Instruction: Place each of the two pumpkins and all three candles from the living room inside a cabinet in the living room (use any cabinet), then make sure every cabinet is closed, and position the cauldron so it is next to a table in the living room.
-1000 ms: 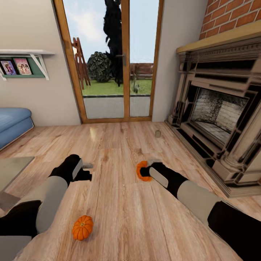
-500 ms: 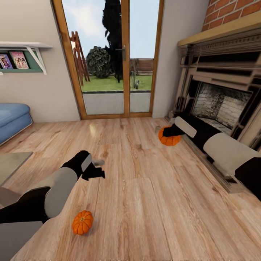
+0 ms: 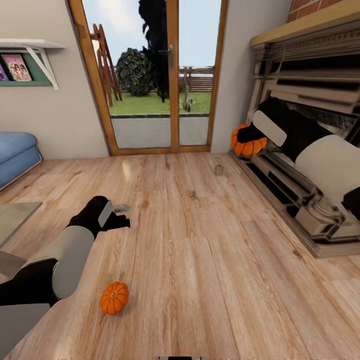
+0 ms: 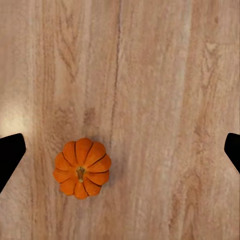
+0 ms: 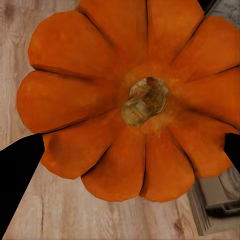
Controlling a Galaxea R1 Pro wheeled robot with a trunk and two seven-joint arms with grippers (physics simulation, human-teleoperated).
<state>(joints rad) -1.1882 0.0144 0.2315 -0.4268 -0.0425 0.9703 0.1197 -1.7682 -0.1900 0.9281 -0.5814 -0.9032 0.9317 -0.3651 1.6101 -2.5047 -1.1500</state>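
Observation:
My right gripper [image 3: 245, 136] is shut on an orange pumpkin [image 3: 248, 145] and holds it up in front of the beige fireplace; up close, that pumpkin [image 5: 135, 100] sits between the dark fingertips [image 5: 17, 170]. A second pumpkin [image 3: 114, 297] lies on the wood floor near my left arm. My left gripper [image 3: 121, 218] hangs open above the floor, and the left wrist view looks straight down on this pumpkin [image 4: 82, 167], which lies between the spread fingertips [image 4: 10, 155], nearer one of them. One small grey-beige candle [image 3: 218, 170] stands on the floor by the fireplace base.
The ornate fireplace [image 3: 310, 150] runs along the right side. A glass door [image 3: 155, 75] is straight ahead. A blue sofa [image 3: 15, 152] and a grey table corner [image 3: 12, 220] sit at the left. A wall shelf [image 3: 25, 60] holds pictures.
My right arm has carried its pumpkin up and to the right, from low over the floor to in front of the fireplace. The left gripper has stayed low, and the view has shifted slightly.

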